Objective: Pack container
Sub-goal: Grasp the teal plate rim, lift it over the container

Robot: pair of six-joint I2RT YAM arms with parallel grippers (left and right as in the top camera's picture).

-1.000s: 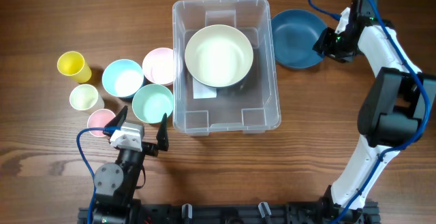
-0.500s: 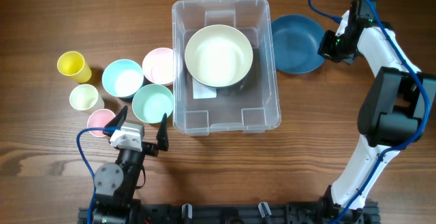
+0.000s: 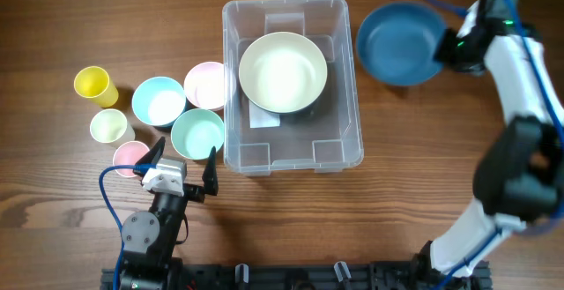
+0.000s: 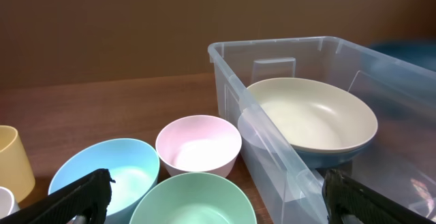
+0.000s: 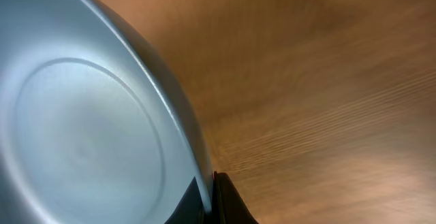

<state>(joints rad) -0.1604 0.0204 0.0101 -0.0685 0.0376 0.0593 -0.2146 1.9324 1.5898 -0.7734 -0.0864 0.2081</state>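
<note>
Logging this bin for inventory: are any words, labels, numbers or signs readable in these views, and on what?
No text can be read.
White label on the container base: half under the cream bowl, too small to read.
Blue bowl in the right pincer: no print visible.

No legible text; label (image 3: 263, 116) under container (image 3: 292, 152) unreadable.

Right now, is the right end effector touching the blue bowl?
Touching. The right wrist view shows the right end effector pinching the rim of the blue bowl, with no gap between them.
</note>
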